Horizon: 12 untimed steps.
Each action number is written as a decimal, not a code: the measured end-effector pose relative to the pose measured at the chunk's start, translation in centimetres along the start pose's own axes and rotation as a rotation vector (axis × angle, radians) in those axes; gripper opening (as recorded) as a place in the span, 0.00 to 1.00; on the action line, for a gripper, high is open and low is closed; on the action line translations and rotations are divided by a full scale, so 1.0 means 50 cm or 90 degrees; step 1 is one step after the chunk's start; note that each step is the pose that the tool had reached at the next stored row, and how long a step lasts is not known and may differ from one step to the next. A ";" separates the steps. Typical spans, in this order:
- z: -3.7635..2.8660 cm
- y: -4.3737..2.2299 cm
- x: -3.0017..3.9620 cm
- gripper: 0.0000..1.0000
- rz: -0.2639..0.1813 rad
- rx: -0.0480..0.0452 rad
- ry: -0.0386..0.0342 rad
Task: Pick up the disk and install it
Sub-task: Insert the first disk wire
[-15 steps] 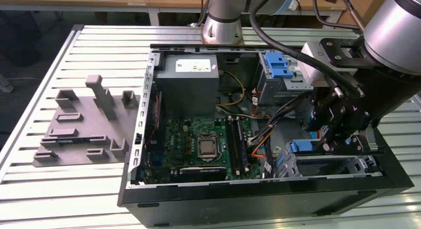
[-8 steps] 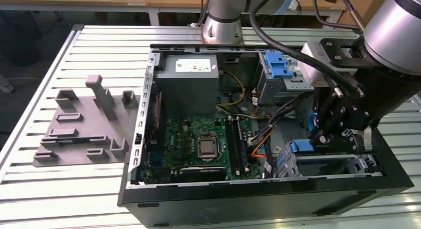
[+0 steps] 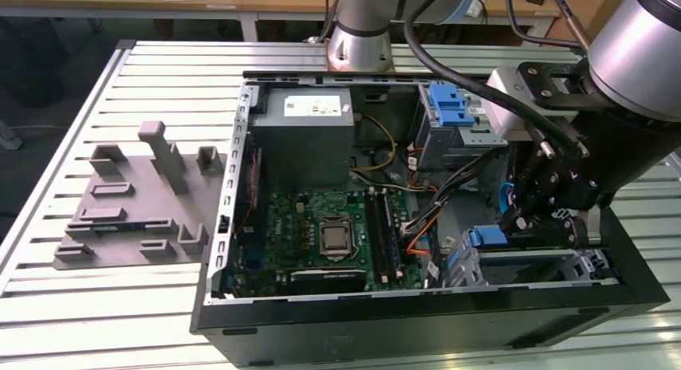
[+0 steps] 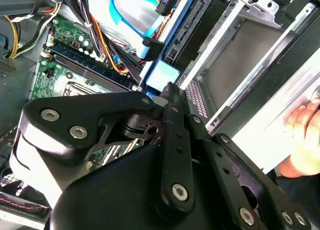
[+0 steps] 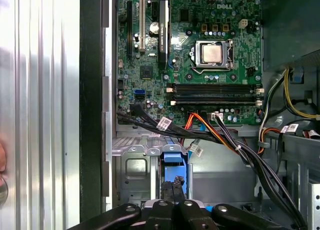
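The disk sits on edge in the drive bay (image 3: 553, 262) at the case's front corner, on the exterior view's right. Its blue bracket end (image 3: 490, 237) (image 4: 162, 74) (image 5: 172, 157) sticks out of the bay, and most of its metal body is hidden by the cage. My gripper (image 3: 518, 220) (image 4: 167, 88) (image 5: 171, 182) reaches down into the case right at that blue end. The fingers (image 5: 165, 190) are pressed together with nothing between them, and their tips rest at or against the bracket.
The open black computer case (image 3: 426, 314) holds a green motherboard (image 3: 319, 234), a grey power supply box (image 3: 303, 119), a blue latch (image 3: 452, 107) and cable bundles (image 5: 220, 135) beside the bay. A grey fixture (image 3: 139, 202) lies on the slatted table. A person's hand (image 4: 305, 130) is at the table beside the case.
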<state>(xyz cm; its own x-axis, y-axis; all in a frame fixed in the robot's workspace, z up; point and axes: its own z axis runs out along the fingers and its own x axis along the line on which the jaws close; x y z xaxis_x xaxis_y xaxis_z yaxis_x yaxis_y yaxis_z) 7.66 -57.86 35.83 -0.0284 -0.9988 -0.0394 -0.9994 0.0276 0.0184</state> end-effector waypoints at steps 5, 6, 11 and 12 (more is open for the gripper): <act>0.000 0.000 0.000 0.11 0.000 0.0000 0.0000; 0.000 0.000 0.000 0.11 0.000 0.0000 0.0001; 0.000 -0.002 0.000 0.11 0.000 0.0000 -0.0001; 0.000 -0.004 0.000 0.11 0.000 0.0000 0.0000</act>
<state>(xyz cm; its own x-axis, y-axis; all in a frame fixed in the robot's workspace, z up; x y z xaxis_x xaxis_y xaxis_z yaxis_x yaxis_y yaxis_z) 7.88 -57.86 35.82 -0.0284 -0.9988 -0.0394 -0.9994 0.0276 0.0184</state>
